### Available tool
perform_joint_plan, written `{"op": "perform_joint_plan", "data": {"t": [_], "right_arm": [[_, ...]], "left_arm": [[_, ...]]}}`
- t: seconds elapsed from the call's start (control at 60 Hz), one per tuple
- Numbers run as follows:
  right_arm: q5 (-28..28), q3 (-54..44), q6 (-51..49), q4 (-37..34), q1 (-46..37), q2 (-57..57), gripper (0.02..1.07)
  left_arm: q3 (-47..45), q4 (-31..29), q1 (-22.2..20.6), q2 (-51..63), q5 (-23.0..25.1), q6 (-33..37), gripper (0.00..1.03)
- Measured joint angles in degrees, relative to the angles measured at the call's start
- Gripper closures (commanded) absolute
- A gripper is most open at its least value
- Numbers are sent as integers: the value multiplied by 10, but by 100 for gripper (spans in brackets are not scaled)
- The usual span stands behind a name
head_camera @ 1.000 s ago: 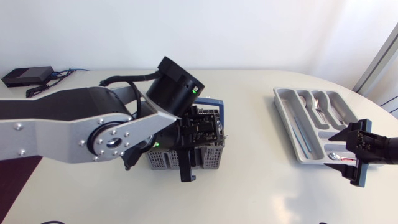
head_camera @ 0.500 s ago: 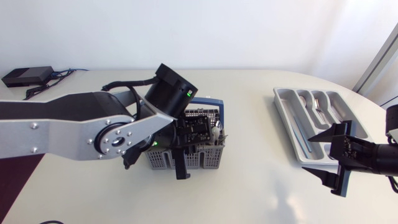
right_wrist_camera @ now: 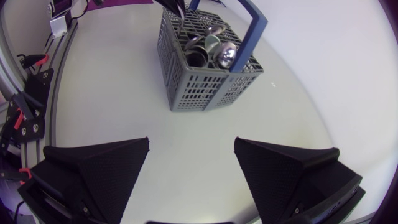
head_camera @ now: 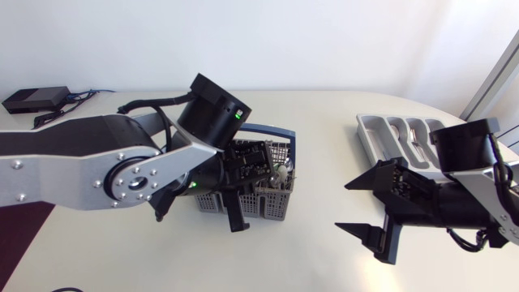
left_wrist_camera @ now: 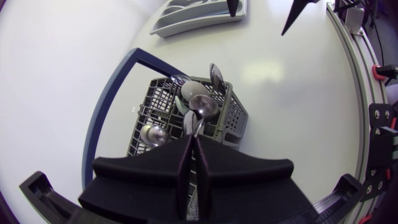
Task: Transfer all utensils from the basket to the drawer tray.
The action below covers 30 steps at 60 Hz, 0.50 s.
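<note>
The grey utensil basket (head_camera: 272, 207) with a blue handle (head_camera: 272, 130) stands left of the table's middle, with several spoons (left_wrist_camera: 202, 106) upright in it. My left gripper (head_camera: 268, 169) is over the basket, shut on a spoon's bowl (left_wrist_camera: 191, 123) at its near edge. The grey drawer tray (head_camera: 371, 142) lies at the far right with several utensils (head_camera: 418, 138) in it. Between basket and tray, above bare table, my right gripper (head_camera: 355, 207) stands open and holds nothing. In the right wrist view the basket (right_wrist_camera: 205, 87) is ahead of that gripper (right_wrist_camera: 193, 146).
A black box (head_camera: 36, 99) with a cable lies at the table's back left corner. My left arm's broad links cover the table left of the basket. Bare white tabletop (head_camera: 324, 251) lies in front of the basket and under my right gripper.
My left gripper has shut over the basket, and the basket has shifted a little. My right arm has swung from beside the tray toward the table's middle, its jaws staying open.
</note>
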Motion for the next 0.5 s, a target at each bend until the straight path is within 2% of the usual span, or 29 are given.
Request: {"op": "perform_joint_plan", "data": {"t": [0.117, 0.217, 0.5], "right_arm": [[47, 11, 63, 19, 81, 2, 8], [61, 31, 105, 19, 122, 19, 8], [65, 72, 187, 28, 146, 46, 8]], "left_arm": [[0, -10, 1, 0, -2, -21, 100], [0, -21, 3, 0, -2, -43, 100], [12, -46, 7, -14, -5, -119, 100]]}}
